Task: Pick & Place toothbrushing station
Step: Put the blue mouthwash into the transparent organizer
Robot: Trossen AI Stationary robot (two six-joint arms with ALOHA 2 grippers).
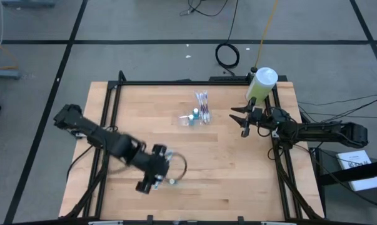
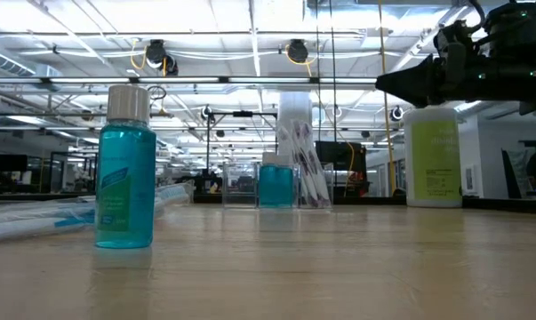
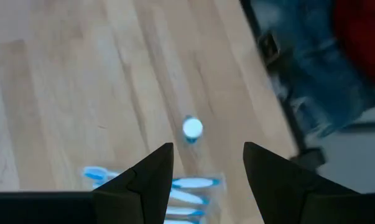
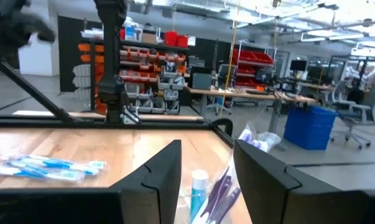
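A small see-through tray with blue-and-white toothbrushes lies on the wooden table near its front. My left gripper hovers open above it and hides it in the high view. A small teal bottle with a silver cap stands upright just beyond the tray, close to the low view's camera. The toothbrushes also show in the low view and the right wrist view. My right gripper is open and empty, raised above the table's far right.
At the table's far middle stand a second small blue bottle, a clear container and a packet of purple-and-white toothbrushes. A large green bottle with a white cap stands at the far right corner. A black frame edges the table.
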